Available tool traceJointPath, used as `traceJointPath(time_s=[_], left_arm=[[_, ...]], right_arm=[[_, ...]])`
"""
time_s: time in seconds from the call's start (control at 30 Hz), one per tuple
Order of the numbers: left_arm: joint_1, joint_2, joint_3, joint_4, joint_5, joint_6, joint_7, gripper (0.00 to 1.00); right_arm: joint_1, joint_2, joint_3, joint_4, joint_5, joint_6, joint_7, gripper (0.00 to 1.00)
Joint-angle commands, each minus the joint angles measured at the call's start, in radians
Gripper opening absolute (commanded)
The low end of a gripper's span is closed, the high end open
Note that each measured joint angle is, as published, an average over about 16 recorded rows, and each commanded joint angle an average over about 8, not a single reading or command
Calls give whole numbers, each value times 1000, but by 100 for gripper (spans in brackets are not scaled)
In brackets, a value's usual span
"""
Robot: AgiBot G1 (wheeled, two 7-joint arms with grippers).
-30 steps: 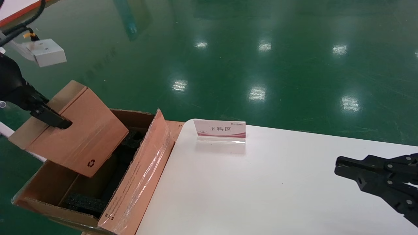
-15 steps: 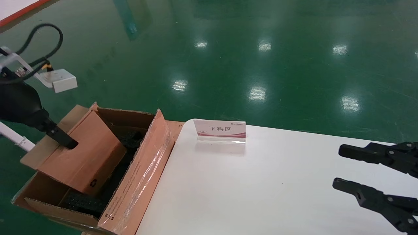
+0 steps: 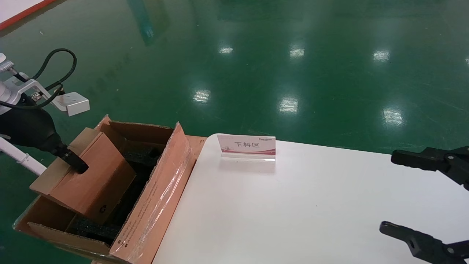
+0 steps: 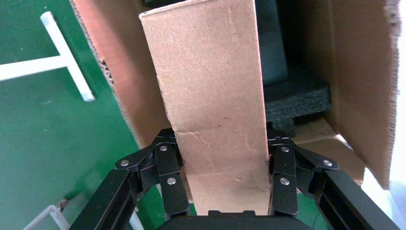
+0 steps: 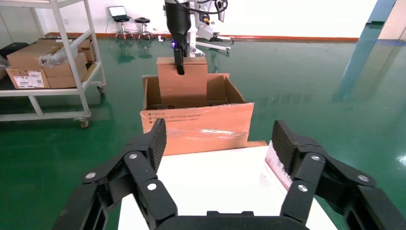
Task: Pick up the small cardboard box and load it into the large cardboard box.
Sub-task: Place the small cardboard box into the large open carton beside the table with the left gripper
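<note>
Status, near to far. Right tool (image 3: 421, 200) sits over the near right end of the tabletop (image 3: 293, 205), and I've let it spread wide; a second ago the fingers were together, half a second ago partly apart. It carries nothing and looks parked, so that change doesn't bear on the load.

Left tool (image 3: 75, 165) is the working one, at the left past the tabletop edge. It pinches the small cardboard box (image 3: 91, 179) by its upper end; the wrist view shows both pads (image 4: 280, 167) pressed against opposite faces of the carton. Over the last second I brought it down: the carton was tilted above the large cardboard box (image 3: 154, 205), and now its lower end, the corner with the recycling symbol, is down inside, between the left wall and the taped right flap. It leans, upper end above the rim. The black foam (image 3: 93, 229) shows just beside the lower corner; I can't tell if the carton touches it or the floor.

My read: insertion is mostly done and release isn't. Next comes a bit more descent, then opening the left tool. The risk is the lean catching the foam or wall.

The sign (image 3: 247, 146) at the far tabletop edge hasn't moved.
</note>
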Motion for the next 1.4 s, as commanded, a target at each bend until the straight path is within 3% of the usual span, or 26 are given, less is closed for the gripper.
traceJointPath(time_s=[0.03, 0.47, 1.4], left_arm=[[18, 8, 1, 23, -1, -6, 8, 0], [63, 48, 25, 65, 49, -54, -11, 0], [92, 61, 73, -43, 148, -152, -155, 0]], right_arm=[[0, 0, 0, 0, 0, 0, 0, 100], [0, 0, -1, 0, 1, 0, 0, 100], [1, 1, -2, 0, 2, 1, -1, 100]])
